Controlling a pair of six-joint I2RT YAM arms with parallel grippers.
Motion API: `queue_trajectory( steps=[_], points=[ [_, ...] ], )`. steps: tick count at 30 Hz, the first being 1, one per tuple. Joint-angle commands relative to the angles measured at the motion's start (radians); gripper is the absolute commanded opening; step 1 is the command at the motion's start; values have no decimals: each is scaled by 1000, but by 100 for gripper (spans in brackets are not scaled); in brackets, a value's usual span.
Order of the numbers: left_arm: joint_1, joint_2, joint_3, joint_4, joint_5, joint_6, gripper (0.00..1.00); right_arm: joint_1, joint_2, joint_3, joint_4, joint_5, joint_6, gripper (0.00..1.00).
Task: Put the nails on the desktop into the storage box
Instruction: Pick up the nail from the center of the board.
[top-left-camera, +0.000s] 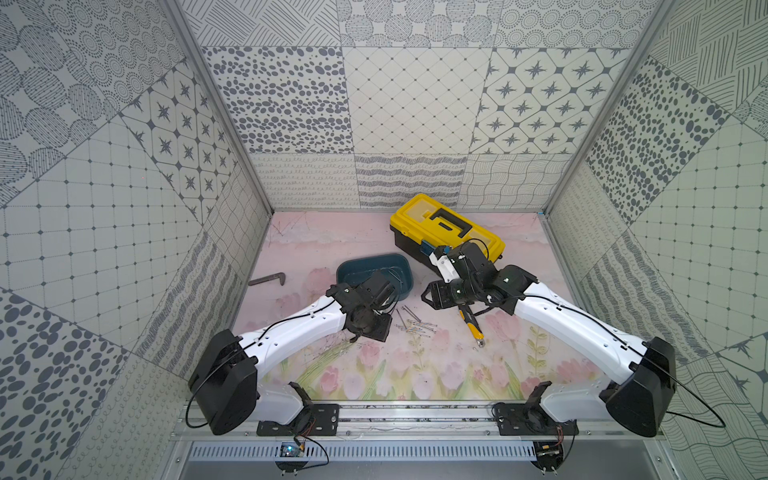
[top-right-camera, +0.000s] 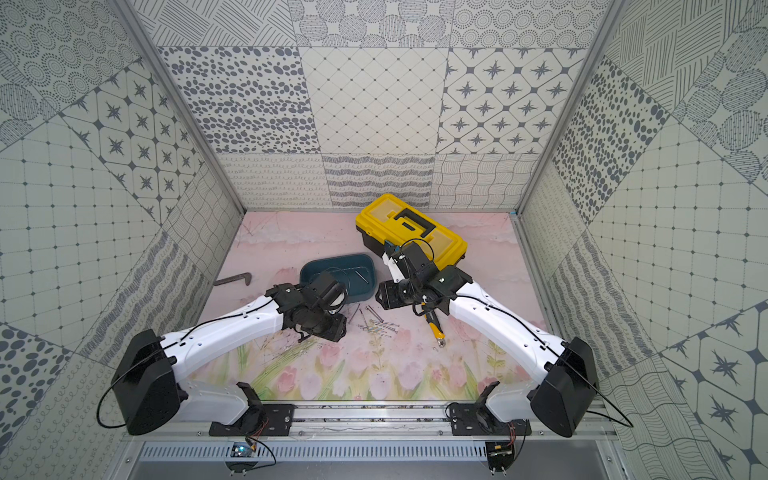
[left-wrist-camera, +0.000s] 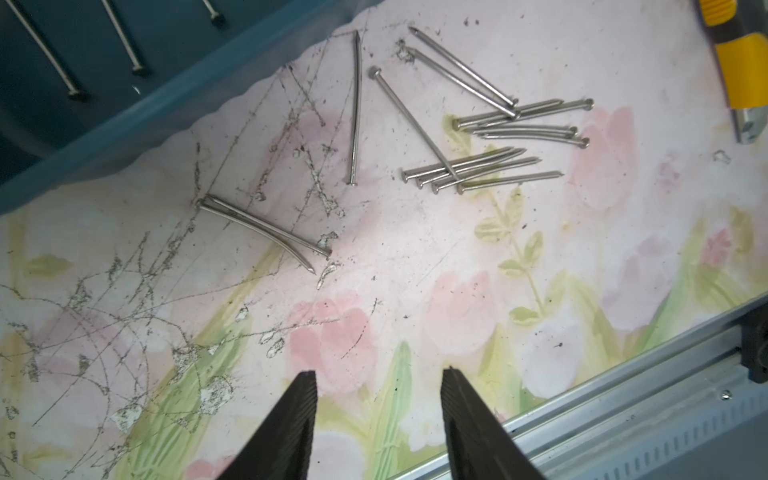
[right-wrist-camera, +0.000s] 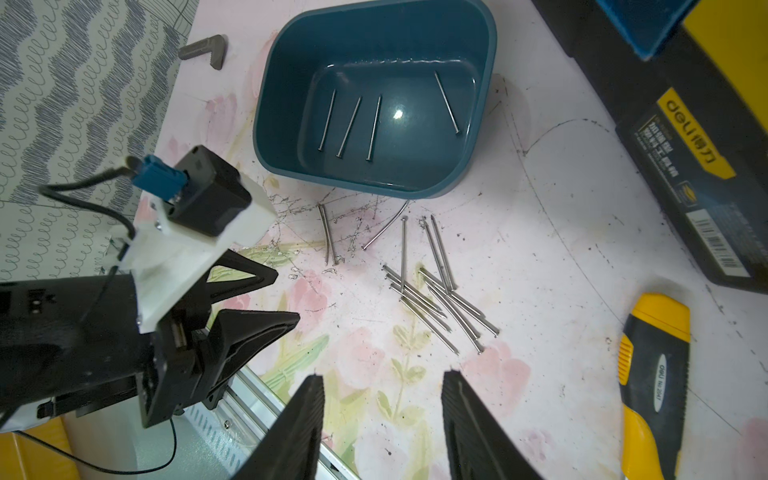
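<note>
Two tools (left-wrist-camera: 379, 370) (right-wrist-camera: 384, 374), four nails (right-wrist-camera: 350, 127) in storage box (right-wrist-camera: 486, 62) — about fourteen on desktop (right-wrist-camera: 540, 208)

A black toolbox (top-left-camera: 446, 232) with a yellow lid and a black carry handle stands at the back, set at an angle (its side label reads "deli" in the right wrist view). A yellow-and-black utility knife (top-left-camera: 473, 326) lies in front of it, apart from it, metal tip toward the aluminium rail (top-left-camera: 415, 409) along the front edge. A dark L-shaped bar (top-left-camera: 268, 279) lies flat near the left wall, well apart from both. Grey-patterned wall panels (top-left-camera: 415, 104) enclose three sides.
</note>
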Motion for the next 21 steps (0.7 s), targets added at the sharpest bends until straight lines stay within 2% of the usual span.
queue_trajectory(
  steps=[1,10,21],
  points=[
    [-27,56,-13,102,-108,-60,53,-5,-52,-15,37,3,21,51],
    [-27,186,-1,224,-122,8,51,-17,-108,-47,15,18,45,51],
    [-12,311,23,317,-140,75,50,-29,-105,-34,-25,27,39,51]
  ],
)
